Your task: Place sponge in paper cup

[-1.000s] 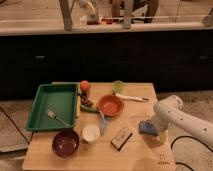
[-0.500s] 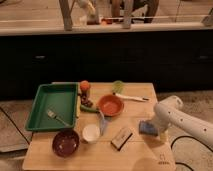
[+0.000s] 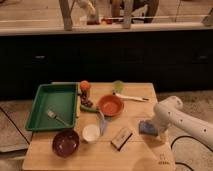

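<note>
The blue sponge lies flat on the wooden table, near its right edge. The white paper cup stands upright near the front middle, well to the left of the sponge. My white arm comes in from the right and bends down over the sponge. My gripper is at the sponge's right side, low over the table, mostly hidden by the arm. I cannot tell whether it touches the sponge.
A black-and-pale block lies between cup and sponge. An orange bowl sits mid-table and a maroon bowl front left. A green tray holding a fork is at the left. A dark counter stands behind.
</note>
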Tool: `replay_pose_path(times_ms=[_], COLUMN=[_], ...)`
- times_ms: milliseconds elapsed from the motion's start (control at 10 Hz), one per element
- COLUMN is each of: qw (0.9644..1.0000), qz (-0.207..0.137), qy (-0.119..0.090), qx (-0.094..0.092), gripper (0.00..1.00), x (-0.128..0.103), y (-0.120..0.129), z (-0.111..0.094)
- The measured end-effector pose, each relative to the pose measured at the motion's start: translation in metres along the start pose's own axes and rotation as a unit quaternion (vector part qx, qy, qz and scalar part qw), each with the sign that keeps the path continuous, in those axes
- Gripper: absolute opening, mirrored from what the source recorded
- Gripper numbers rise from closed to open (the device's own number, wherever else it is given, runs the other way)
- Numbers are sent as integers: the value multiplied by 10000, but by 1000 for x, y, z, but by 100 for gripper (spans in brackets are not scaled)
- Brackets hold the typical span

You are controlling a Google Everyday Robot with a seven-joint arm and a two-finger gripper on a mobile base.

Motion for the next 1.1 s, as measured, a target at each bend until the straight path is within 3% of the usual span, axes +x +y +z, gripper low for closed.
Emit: replay_pose_path(times_ms=[1100], qw=[9998], qz=[-154], qy=[46], qx=[67], gripper=[80], x=[1], y=[-2], z=[3])
